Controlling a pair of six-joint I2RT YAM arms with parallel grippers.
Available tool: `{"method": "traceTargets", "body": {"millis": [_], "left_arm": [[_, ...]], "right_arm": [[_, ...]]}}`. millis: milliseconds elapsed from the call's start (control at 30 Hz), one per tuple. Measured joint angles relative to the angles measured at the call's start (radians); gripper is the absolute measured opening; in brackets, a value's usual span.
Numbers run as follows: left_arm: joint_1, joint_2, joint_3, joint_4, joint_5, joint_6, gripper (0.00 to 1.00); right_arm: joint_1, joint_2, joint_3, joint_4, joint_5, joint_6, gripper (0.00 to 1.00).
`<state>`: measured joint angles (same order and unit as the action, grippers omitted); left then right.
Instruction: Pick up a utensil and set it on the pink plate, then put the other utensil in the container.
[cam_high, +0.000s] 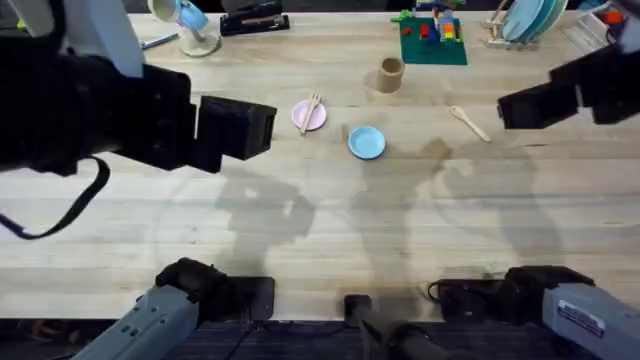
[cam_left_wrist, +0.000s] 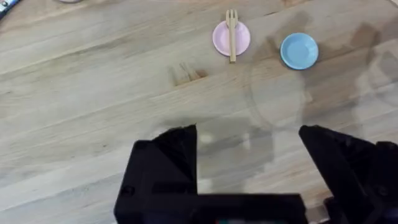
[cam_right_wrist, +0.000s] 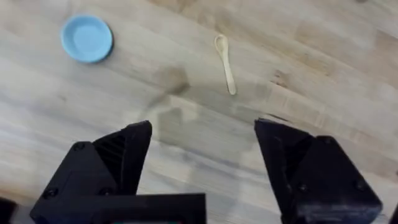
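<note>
The wooden fork (cam_high: 313, 108) lies across the pink plate (cam_high: 308, 117) at the table's middle; the left wrist view shows the same fork (cam_left_wrist: 232, 34) on the plate (cam_left_wrist: 231, 38). The wooden spoon (cam_high: 469, 122) lies flat on the table to the right, and it is in the right wrist view too (cam_right_wrist: 225, 63). The tan container (cam_high: 390, 73) stands upright behind them. My left gripper (cam_left_wrist: 249, 140) hovers open and empty, high to the left of the plate. My right gripper (cam_right_wrist: 203, 137) hangs open and empty above the table, right of the spoon.
A light blue plate (cam_high: 366, 142) sits between the pink plate and the spoon. At the back stand a green block board (cam_high: 433, 40), a dish rack with plates (cam_high: 528, 20), a black stapler (cam_high: 254, 17) and a cup stand (cam_high: 196, 25).
</note>
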<state>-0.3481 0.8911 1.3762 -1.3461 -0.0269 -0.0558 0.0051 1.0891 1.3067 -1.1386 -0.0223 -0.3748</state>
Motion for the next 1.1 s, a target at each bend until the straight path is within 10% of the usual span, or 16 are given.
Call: {"method": "traceTargets", "body": {"millis": [1100], "left_arm": [[0.0, 0.001, -0.001, -0.008, 0.0, 0.0, 0.993]], "right_arm": [[-0.126, 0.654, 0.0, 0.257, -0.027, -0.373, 0.993]]}}
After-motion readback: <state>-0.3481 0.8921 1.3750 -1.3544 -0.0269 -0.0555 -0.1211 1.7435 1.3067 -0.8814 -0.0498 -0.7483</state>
